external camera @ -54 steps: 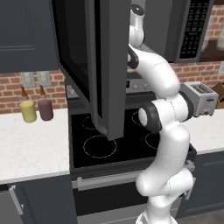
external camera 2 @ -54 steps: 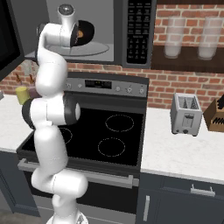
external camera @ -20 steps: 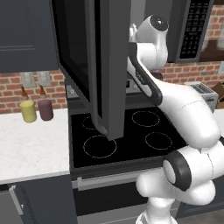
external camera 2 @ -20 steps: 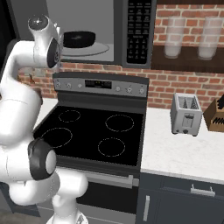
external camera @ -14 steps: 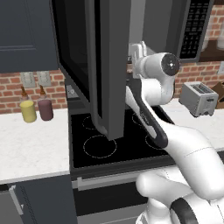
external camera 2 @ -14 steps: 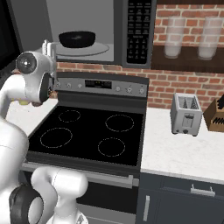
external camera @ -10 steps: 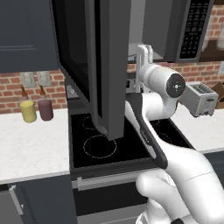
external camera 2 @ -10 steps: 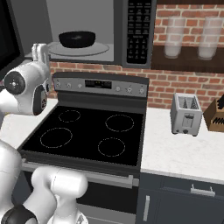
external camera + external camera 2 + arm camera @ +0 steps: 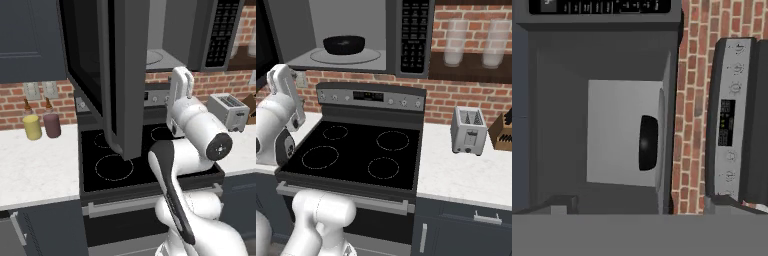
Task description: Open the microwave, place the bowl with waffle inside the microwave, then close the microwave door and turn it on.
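Observation:
The microwave point(image 9: 415, 35) hangs above the stove with its door point(image 9: 120, 75) swung wide open toward me. Inside, the black bowl point(image 9: 344, 44) rests on the round turntable point(image 9: 351, 56); in the rolled hand view the bowl point(image 9: 647, 142) appears edge-on. The waffle is hidden by the bowl's rim. My gripper point(image 9: 641, 204) is drawn back outside the cavity, facing it from a distance, fingertips point(image 9: 561, 203) far apart, open and holding nothing. The arm's white links sit low in front of the stove.
The black stove point(image 9: 356, 150) lies below, its control panel point(image 9: 373, 96) against the brick wall. A silver toaster point(image 9: 470, 131) and a knife block point(image 9: 503, 131) stand on the right counter. Two bottles point(image 9: 42, 125) stand on the left counter. The open door juts over the stove's left side.
The gripper has let go of the bowl, which stays on the turntable. The arm has pulled out of the microwave and swung down and back toward the base.

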